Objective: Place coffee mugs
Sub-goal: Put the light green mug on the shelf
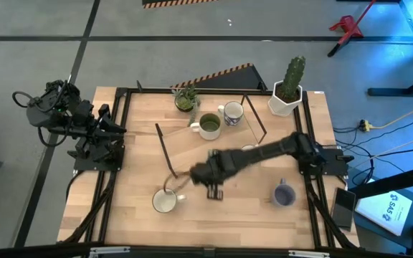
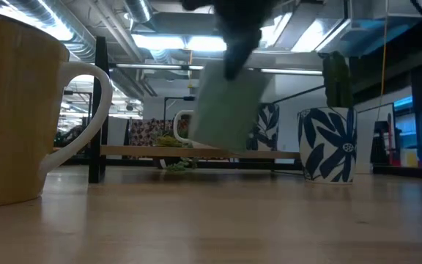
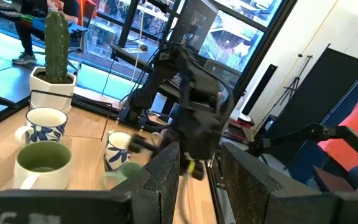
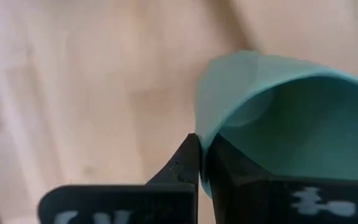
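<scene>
Currently, the right gripper (image 4: 202,163) is clamping the rim of the small teal-green ceramic mug (image 4: 291,118), hanging above the wooden table (image 1: 142,161) centre, at one o'clock from the plain white mug (image 1: 165,201).

The left gripper (image 3: 197,174) is parked at the table's nine o'clock edge, fingers slightly apart.

The wooden table (image 1: 135,172) (light planks) carries mugs, a cactus pot (image 1: 285,100), and a small plant (image 1: 186,98).

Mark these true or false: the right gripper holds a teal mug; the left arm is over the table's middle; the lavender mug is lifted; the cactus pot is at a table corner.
1. The right gripper holds the teal mug: true, pinching its rim.
2. The left arm is over the table's middle: false, the left gripper waits at the left edge.
3. The lavender mug is lifted: false, it stands on the table.
4. The cactus pot is at a table corner: true.
</scene>
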Tool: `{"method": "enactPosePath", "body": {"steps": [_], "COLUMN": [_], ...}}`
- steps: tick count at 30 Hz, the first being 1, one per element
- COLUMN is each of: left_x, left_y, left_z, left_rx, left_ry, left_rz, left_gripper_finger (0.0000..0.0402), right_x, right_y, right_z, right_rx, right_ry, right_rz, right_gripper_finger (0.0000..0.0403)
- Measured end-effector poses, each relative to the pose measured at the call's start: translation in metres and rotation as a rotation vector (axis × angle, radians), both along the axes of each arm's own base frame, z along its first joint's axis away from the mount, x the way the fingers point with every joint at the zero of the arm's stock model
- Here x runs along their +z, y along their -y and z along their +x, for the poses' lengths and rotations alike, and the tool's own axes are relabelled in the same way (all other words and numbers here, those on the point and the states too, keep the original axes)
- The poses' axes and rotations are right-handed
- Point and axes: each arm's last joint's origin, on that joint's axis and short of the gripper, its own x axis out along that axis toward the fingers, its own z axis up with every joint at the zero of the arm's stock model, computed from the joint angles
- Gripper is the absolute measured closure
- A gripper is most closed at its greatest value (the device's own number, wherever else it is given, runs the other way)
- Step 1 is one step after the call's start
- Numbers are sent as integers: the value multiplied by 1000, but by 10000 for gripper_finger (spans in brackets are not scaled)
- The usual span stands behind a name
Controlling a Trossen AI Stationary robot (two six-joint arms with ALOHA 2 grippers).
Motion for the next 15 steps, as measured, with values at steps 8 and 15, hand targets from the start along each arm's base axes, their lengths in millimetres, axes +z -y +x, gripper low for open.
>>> {"method": "enactPosePath", "body": {"steps": [8,15], "left_x": [0,0], "left_y": [0,0], "left_z": [0,0], "left_rx": [0,13], "left_ry": [2,3], "left_rz": [-11,-12], "left_gripper_finger": [289,289], "right_x": [18,20], "right_y": [46,59], "right_z": [13,20], "right_rx": [37,79], "right_ry": [73,119], "right_rz": [-19,-22], "right_gripper_finger": [402,403]}}
